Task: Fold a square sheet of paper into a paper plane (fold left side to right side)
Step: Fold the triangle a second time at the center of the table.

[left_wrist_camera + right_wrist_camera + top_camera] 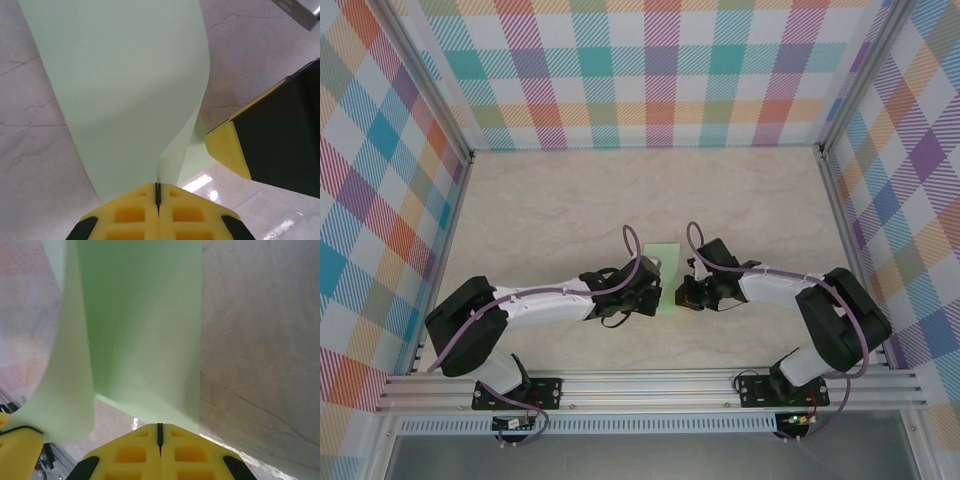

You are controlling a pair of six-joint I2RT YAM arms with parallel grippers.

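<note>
Left claw (157,194) pinching square sheet of paper (125,90), curl clear from wrist

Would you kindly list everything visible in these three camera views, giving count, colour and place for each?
square sheet of paper: one, pale green, mid-table between the two grippers, one side lifted and curling.
table: one, beige marble pattern, under the sheet and the arms.
walls: three, multicoloured plaid, at the left, back and right of the table.
frame rails: several, silver metal, along the near edge and up the corners.
arms: two, white and black, bolted to the near rail and reaching inward.
left gripper: one, yellow fingers, shut on the sheet's lifted edge.
right gripper: one, yellow fingers, shut, tips at the sheet's near edge.
</note>
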